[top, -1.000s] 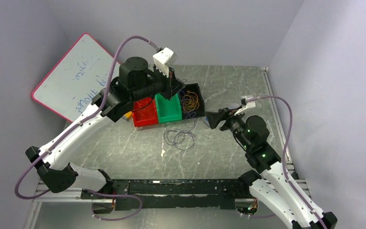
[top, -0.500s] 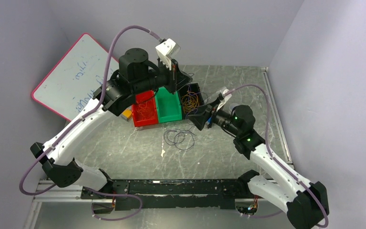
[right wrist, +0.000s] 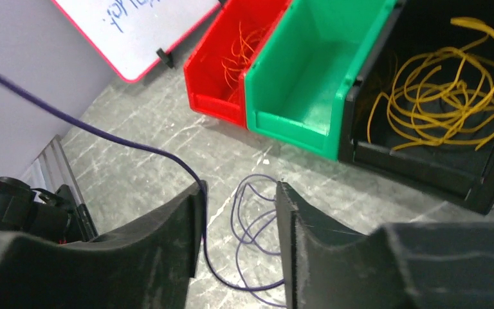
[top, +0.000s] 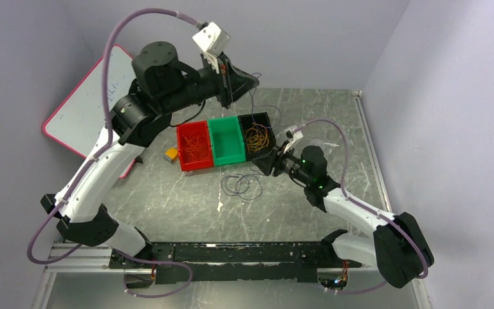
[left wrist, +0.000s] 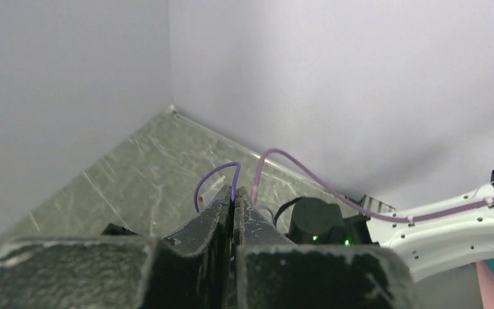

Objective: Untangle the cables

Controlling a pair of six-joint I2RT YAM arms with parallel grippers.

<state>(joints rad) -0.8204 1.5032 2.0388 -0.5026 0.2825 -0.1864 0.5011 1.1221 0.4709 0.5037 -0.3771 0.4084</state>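
My left gripper (top: 249,80) is raised high above the bins and shut on a thin purple cable (left wrist: 213,177), which loops out past its fingertips (left wrist: 233,195). That strand hangs down to a loose purple coil (top: 243,185) on the table in front of the bins. My right gripper (top: 262,165) hovers low over the coil (right wrist: 257,222) and is open (right wrist: 240,192). The hanging strand runs down along the inside of its left finger (right wrist: 190,212). Yellow cables (right wrist: 444,96) lie in the black bin (top: 267,120). Orange cables (right wrist: 244,45) lie in the red bin (top: 196,164).
A green bin (top: 229,158) with nothing in it stands between the red and black ones. A pink-framed whiteboard (top: 80,119) leans on the left wall. A small yellow block (top: 171,154) sits left of the red bin.
My left arm has lifted up and back, drawing the purple strand upward. My right arm has moved left and down to the coil, and its jaws have narrowed.
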